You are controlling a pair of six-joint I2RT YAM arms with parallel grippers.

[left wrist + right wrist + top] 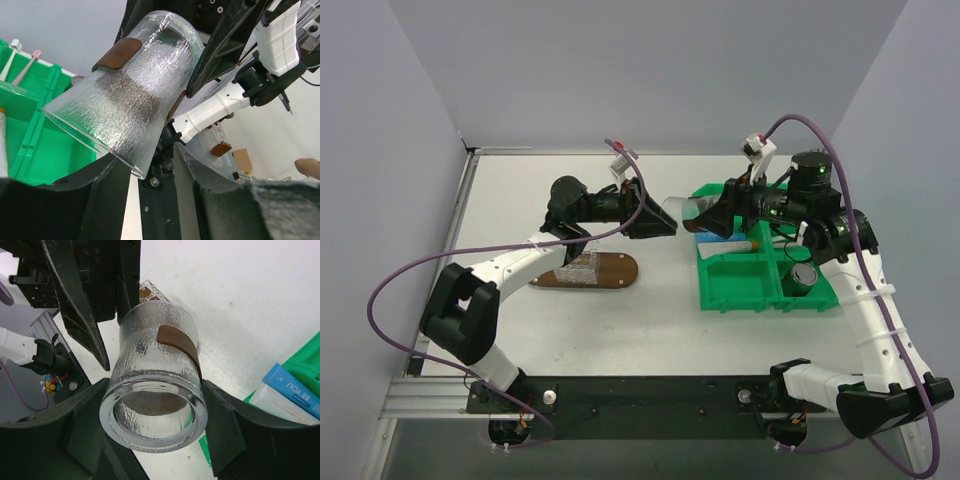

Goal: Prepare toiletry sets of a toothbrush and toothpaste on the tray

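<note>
My right gripper is shut on a clear ribbed cup with a brown band and holds it level in the air, left of the green bin. In the right wrist view the cup fills the gap between the fingers of that gripper. My left gripper is open at the cup's mouth; the rim lies between its fingers, against the left one and apart from the right one. The toothpaste lies in the bin. Toothbrushes stand in a bin section. The tray bears no cup.
The green sectioned bin sits at right, with a dark can in its near right section. Both arms meet above the table's middle. Grey walls close in the back and both sides.
</note>
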